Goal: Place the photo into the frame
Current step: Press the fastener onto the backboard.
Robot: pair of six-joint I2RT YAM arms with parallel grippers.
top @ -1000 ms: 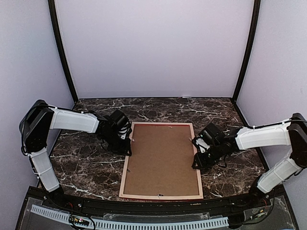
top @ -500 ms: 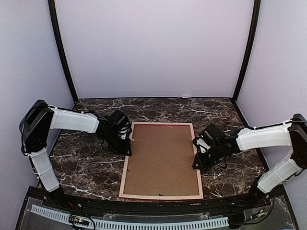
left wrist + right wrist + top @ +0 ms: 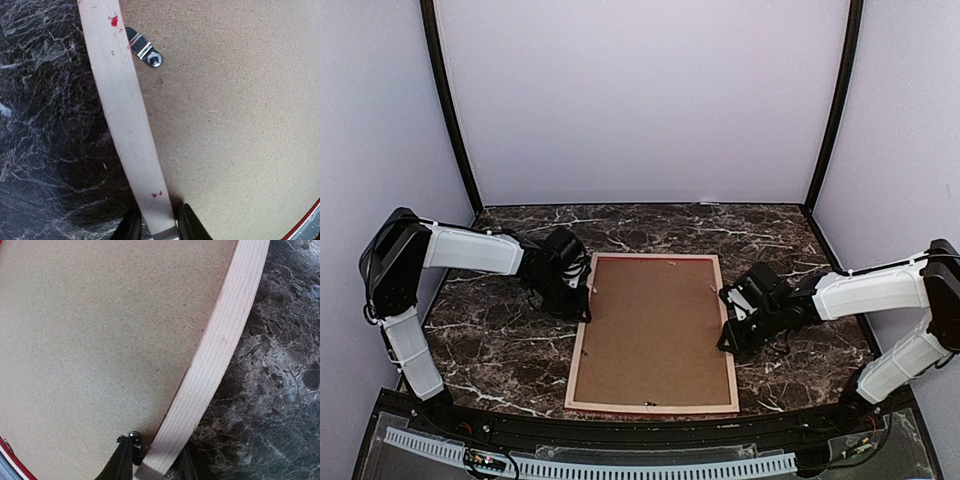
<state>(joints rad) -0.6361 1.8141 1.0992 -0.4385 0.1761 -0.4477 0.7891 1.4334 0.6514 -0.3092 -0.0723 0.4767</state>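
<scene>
Brown backing board (image 3: pixel 655 330) fills the frame (image 3: pixel 125 125), metal clip (image 3: pixel 145 48) overlapping its edge.

One frame (image 3: pixel 690 408), one backing board (image 3: pixel 655 330), two grippers (image 3: pixel 584 312) (image 3: pixel 724 340).

Left arm (image 3: pixel 470 250): shoulder link stands up at the near left, white forearm runs right and inward, wrist pitched down. Left gripper (image 3: pixel 583 305) sits low, its fingers (image 3: pixel 131 226) straddling the left rail of the frame (image 3: pixel 650 408), one on each side, pressed to it. Right arm (image 3: pixel 870 288): roughly a mirror, elbow out at the far right, forearm running left, wrist tipped down. Right gripper (image 3: pixel 725 338) is also low, fingers (image 3: pixel 123 460) either side of the right rail, clamped on it. The two grippers are well apart, at about the same depth.
</scene>
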